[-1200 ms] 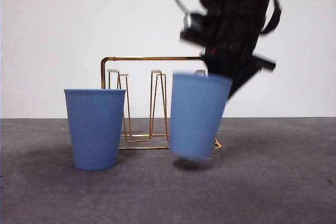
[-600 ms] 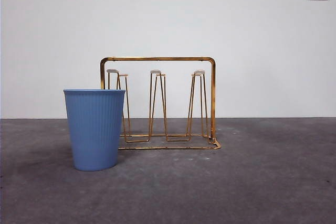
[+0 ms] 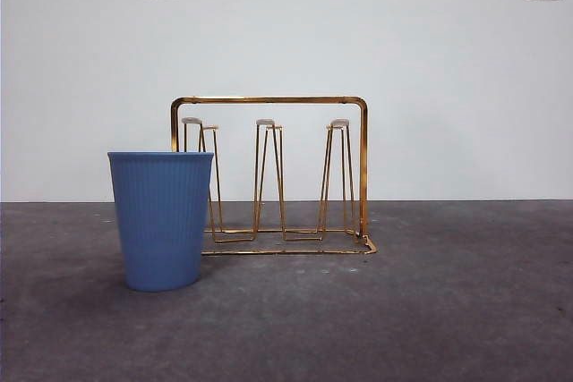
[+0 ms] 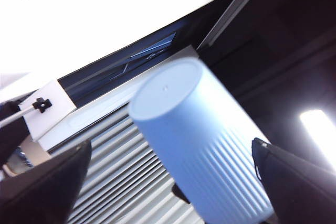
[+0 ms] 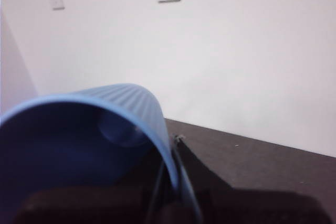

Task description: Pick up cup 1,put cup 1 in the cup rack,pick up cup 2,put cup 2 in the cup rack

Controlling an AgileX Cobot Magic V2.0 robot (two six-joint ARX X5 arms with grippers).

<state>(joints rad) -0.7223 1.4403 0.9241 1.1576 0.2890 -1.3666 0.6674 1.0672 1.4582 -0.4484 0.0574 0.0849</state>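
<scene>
- The cup rack (image 3: 269, 100) stands empty on the worktop (image 3: 448, 310). Its hairpin pegs are thin, so a cup lowered off-centre could catch a peg and shove or tip the light frame.
- The standing cup (image 3: 161, 221) sits just in front of the rack's end peg, where a low approach could knock it over.
- The lifted cup (image 5: 126, 100) is out of the front view, pinched only at its rim by the right pincer (image 5: 176, 182); it could swing or slip.
- The left pincer (image 4: 169, 150) gapes wide and grips nothing.

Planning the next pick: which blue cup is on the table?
The upright cup in front of the cup rack's left end; the other cup is tipped, its rim pinched in the right end effector.
</scene>
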